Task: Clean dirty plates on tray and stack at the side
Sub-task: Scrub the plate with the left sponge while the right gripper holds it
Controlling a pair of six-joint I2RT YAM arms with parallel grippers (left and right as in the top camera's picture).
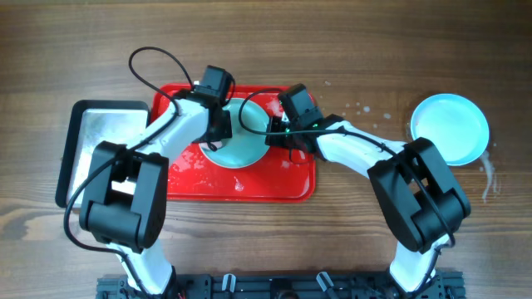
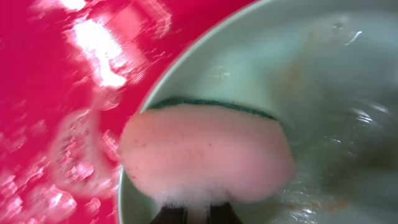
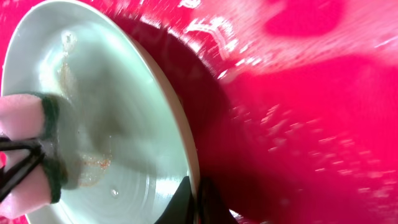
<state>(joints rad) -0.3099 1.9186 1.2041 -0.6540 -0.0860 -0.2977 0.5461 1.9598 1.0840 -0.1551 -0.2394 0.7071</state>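
On the red tray (image 1: 249,187), the left gripper (image 1: 221,126) clenches a soapy pink sponge (image 2: 205,155) against a smeared pale-blue plate (image 1: 239,148) whose three o'clock rim the right gripper (image 1: 279,138) pinches; another plate (image 1: 450,127) lies toward the table's three o'clock.

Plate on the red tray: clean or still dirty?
Dirty. Both wrist views show orange-brown smears on the wet inside of the plate, beside the sponge.
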